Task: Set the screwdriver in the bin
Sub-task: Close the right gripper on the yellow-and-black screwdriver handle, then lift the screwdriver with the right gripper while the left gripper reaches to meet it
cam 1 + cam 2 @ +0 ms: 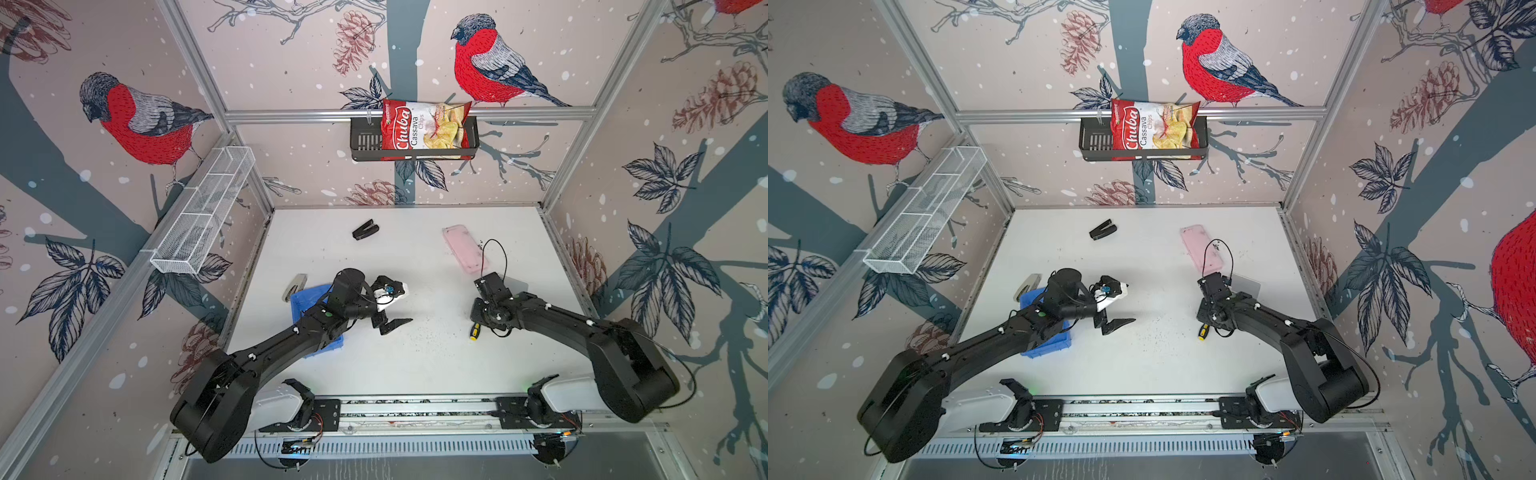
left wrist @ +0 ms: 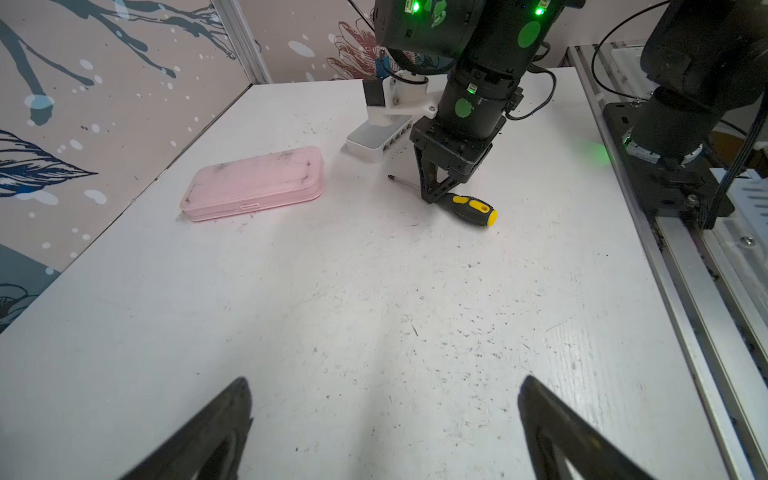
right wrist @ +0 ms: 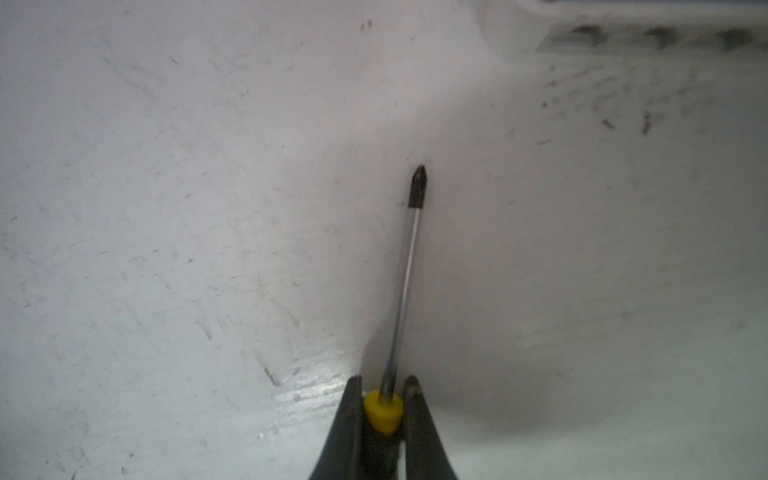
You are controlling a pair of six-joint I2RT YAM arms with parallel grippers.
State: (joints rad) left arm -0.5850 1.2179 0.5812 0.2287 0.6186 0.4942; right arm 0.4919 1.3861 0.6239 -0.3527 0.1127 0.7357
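The screwdriver [image 2: 469, 210], with a yellow-and-black handle, lies on the white table at the front right in both top views [image 1: 473, 331] [image 1: 1202, 331]. My right gripper [image 3: 384, 380] points straight down and is shut on the handle's yellow collar, with the thin shaft [image 3: 405, 270] sticking out ahead; the left wrist view shows the same grip [image 2: 434, 195]. The blue bin [image 1: 301, 300] [image 1: 1029, 299] sits at the left, partly under my left arm. My left gripper [image 1: 392, 325] [image 2: 384, 379] hovers open over bare table right of the bin, holding nothing.
A pink case [image 1: 463, 248] [image 2: 253, 183] lies at the back right, a white network switch [image 2: 380, 141] just behind the right gripper. A black stapler [image 1: 365, 230] lies at the back, a grey stapler [image 1: 294, 286] beside the bin. Wall baskets hold a chips bag [image 1: 424, 129].
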